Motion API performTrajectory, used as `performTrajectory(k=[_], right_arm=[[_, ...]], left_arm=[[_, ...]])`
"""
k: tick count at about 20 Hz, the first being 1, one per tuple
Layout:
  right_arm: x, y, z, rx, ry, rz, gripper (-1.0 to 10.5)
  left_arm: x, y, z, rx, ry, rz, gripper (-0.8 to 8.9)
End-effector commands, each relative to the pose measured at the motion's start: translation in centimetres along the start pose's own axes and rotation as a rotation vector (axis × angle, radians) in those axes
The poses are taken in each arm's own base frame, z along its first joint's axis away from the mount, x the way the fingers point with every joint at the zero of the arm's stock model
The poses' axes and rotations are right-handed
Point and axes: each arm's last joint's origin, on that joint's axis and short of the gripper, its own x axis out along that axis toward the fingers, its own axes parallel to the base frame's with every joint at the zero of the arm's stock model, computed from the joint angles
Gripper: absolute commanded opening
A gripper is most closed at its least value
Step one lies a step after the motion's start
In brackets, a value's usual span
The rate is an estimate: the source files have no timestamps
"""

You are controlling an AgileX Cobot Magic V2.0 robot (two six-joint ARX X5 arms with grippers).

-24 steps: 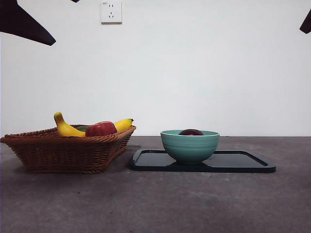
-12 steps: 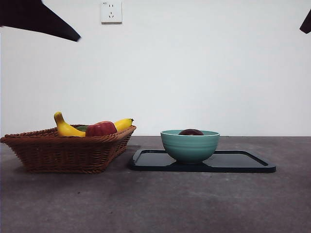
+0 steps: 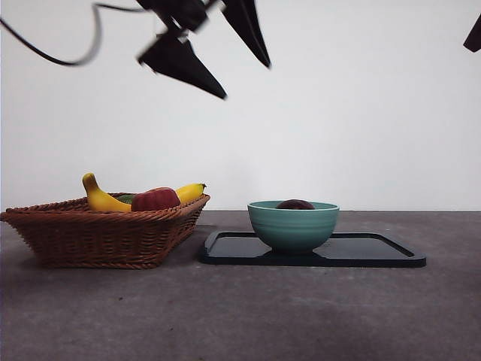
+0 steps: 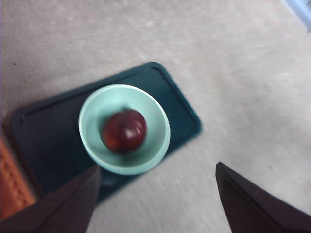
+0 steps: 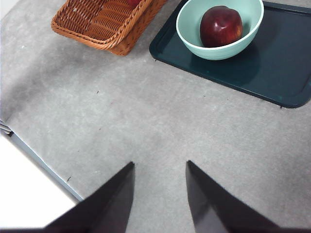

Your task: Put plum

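Plum (image 5: 221,25) resting deep in the mint bowl (image 3: 293,226), only its dark crown showing above the rim – bowl parked at the 9 o'clock end of the dark tray (image 3: 376,254), near the wicker basket (image 3: 98,233) holding banana (image 3: 101,198) and red fruit (image 3: 155,200). Left gripper (image 3: 237,71) hanging high at 11 o'clock from the bowl, jaws spread wide and empty, aimed downward – likely staged for a reach onto the fruit. Right gripper (image 5: 159,194) parked well off over bare table, jaws parted, holding nothing
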Motion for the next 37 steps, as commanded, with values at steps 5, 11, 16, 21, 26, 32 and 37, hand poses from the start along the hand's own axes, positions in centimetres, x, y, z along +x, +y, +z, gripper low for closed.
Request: performTrajectory(k=[5,11,16,21,26,32,37], right_arm=[[-0.1,0.1,0.2,-0.009,-0.01,0.007,1.7],[-0.1,0.1,0.2,-0.009,-0.009,0.007,1.7],[-0.1,0.1,0.2,-0.005,-0.002,0.006,1.7],[-0.1,0.1,0.1,-0.002,0.007,0.005,1.7],[-0.1,0.1,0.0,0.0,0.012,0.005,1.7],[-0.1,0.1,0.0,-0.004,0.012,0.005,1.7],[-0.1,0.1,0.0,-0.007,0.011,0.004,1.7]], left_arm=[[7.6,0.4,1.9,0.039,0.068,0.039,3.74],[13.4,1.4,0.5,0.08,0.137,0.083,3.75],[16.3,1.8,-1.0,0.112,0.177,0.111,3.75],[17.5,1.3,-1.7,0.145,0.18,0.109,3.75],[18.1,1.2,-2.2,0.155,0.192,0.127,3.75],[18.5,0.8,-2.5,0.17,0.202,0.128,3.68],[18.4,0.7,-2.6,0.171,0.212,0.128,2.16]])
